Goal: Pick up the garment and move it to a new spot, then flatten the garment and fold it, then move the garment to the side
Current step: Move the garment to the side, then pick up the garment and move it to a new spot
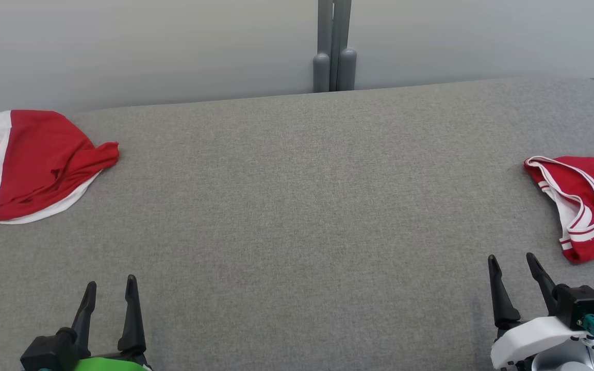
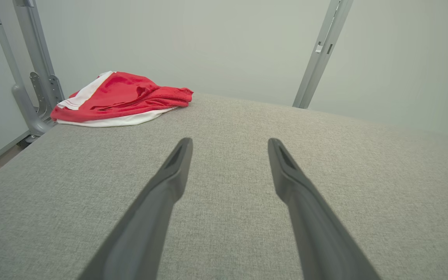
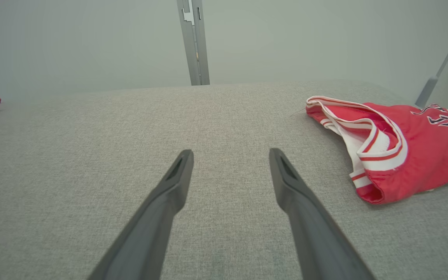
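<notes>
A crumpled red garment with white trim lies at the far left edge of the grey table; the left wrist view has it ahead and to the left. A second red garment, a jersey with white-striped trim, lies at the right edge, and sits to the right in the right wrist view. My left gripper stands open at the lower left, empty. Open and empty too, my right gripper is at the lower right, just left of the jersey.
A grey metal post rises behind the table's far edge against a pale wall. More frame legs stand past the left edge. Bare cloth lies between the two garments.
</notes>
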{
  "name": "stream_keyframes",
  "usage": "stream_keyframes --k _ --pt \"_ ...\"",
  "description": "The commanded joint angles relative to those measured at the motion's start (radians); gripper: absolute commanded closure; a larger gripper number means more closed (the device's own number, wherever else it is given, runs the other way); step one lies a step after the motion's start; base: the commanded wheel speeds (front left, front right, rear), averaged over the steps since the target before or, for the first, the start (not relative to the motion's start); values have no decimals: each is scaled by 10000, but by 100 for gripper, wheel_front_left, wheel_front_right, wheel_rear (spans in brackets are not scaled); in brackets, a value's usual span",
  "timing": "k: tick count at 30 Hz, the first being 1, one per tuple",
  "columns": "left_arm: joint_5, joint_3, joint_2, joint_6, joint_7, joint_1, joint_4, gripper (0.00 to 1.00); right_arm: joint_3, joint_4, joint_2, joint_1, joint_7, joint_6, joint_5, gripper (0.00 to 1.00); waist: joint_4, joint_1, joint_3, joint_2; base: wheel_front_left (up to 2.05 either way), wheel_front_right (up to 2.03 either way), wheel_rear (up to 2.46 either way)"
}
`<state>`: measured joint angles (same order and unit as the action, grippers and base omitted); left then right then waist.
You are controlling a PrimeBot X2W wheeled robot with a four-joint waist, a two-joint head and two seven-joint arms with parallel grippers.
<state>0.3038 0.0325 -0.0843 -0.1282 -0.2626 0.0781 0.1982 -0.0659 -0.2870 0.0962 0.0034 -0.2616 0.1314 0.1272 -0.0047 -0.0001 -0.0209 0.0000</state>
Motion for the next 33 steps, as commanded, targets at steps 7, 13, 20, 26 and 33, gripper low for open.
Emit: stream_keyframes --k 7,13,20,26,33 --pt "-1 -110 -69 -36 -24 -25 -41 0 -67 43 3 -58 -44 -13 -53 0 4 1 -99 0 0 0 0" --pt "-6 -105 -82 -38 -24 -60 -92 0 -78 111 74 -123 -43 -13 -96 0 15 1 -165 0 0 0 0" --pt "-62 -175 -122 -39 -23 -252 -147 0 36 269 227 -239 -42 -13 -143 0 339 1 -260 0 0 0 0" --pt "-174 -200 -87 -38 -25 -142 -216 0 227 304 254 -128 -36 -13 -50 0 1633 1 -63 0 0 0 0" --pt "-203 -132 -190 -38 -23 148 -201 0 521 182 245 -111 -38 -13 29 0 3576 1 299 0 0 0 0"
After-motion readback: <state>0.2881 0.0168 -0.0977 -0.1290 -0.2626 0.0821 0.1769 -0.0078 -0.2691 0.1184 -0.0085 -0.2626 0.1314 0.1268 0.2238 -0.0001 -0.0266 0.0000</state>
